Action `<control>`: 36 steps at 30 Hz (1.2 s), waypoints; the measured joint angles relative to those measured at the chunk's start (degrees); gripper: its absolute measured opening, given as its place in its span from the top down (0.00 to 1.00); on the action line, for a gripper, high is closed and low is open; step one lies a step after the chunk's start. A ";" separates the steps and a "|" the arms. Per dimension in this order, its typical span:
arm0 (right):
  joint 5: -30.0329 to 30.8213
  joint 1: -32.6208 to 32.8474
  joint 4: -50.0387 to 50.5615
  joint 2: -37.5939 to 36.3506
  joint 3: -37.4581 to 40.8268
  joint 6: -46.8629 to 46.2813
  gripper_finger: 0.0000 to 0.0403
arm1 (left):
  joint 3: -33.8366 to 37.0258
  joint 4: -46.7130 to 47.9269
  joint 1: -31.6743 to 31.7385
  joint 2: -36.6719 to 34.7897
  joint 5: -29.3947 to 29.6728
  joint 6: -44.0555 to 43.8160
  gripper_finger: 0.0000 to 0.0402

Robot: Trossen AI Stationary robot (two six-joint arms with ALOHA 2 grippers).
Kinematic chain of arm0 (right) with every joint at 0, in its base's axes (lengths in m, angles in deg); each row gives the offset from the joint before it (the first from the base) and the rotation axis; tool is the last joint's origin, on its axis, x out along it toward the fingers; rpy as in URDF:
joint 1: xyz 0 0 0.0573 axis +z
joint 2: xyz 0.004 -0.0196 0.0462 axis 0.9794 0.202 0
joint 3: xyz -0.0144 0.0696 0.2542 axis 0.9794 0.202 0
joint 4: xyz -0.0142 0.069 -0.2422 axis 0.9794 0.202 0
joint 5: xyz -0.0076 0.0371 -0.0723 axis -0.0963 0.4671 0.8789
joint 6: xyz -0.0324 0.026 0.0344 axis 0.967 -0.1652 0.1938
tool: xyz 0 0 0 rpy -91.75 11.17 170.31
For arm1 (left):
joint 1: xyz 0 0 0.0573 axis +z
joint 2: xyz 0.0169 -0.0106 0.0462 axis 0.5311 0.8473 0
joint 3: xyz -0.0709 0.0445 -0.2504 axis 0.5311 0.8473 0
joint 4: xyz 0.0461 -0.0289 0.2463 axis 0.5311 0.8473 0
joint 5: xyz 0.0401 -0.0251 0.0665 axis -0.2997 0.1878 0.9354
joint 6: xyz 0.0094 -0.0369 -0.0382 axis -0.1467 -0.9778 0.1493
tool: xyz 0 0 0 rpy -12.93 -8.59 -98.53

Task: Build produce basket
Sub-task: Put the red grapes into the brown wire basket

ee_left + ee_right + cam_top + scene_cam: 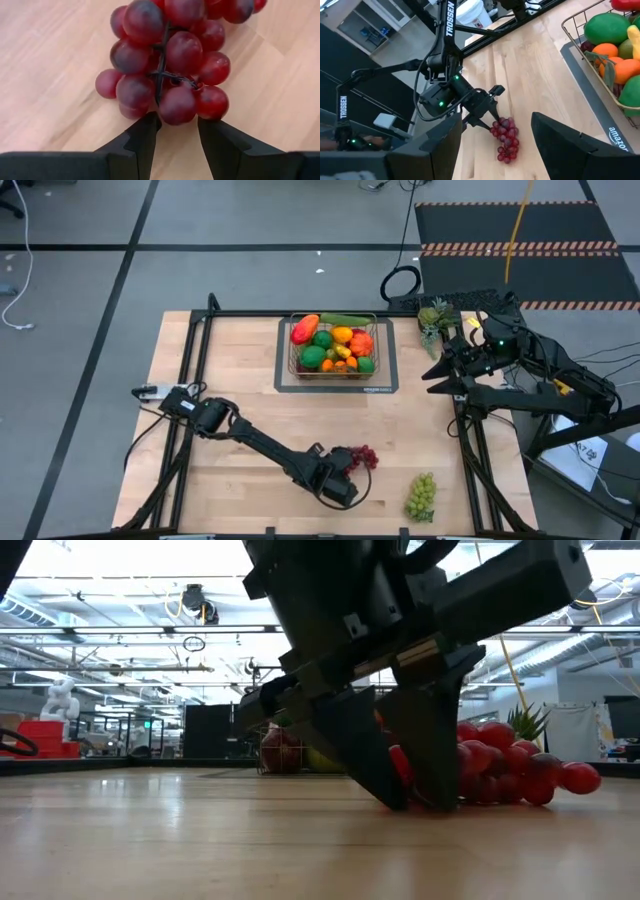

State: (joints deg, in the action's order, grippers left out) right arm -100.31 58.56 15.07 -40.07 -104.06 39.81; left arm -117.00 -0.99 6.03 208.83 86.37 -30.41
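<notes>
On table, left end effector [177, 132] part-open, touching red grapes [170, 55]

produce [333, 345] in basket [296, 358], grapes [360, 457] on table [230, 370]

Left arm stretched low across the table, left gripper [350, 470] fingers parted, right gripper [437, 374] raised, fingers apart.

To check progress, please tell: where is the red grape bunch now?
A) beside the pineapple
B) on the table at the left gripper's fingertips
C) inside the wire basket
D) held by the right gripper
B: the red grape bunch lies on the wooden table, with the left gripper at its end.
</notes>
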 joint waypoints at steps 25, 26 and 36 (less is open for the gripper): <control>-0.33 0.00 3.41 -0.52 -0.02 -1.27 0.42 | 0.22 -0.43 1.69 -2.09 6.88 9.96 0.67; -0.33 0.00 3.52 -0.59 -0.02 -1.27 0.42 | 0.19 -0.25 1.59 -2.36 6.82 11.01 0.67; -0.29 0.00 3.66 -0.90 -0.02 -1.23 0.42 | 0.15 11.10 1.57 -3.23 3.13 11.59 0.67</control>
State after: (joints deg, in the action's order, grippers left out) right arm -100.60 58.56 18.73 -40.97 -104.08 38.58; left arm -116.84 10.12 7.60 205.59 89.49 -18.82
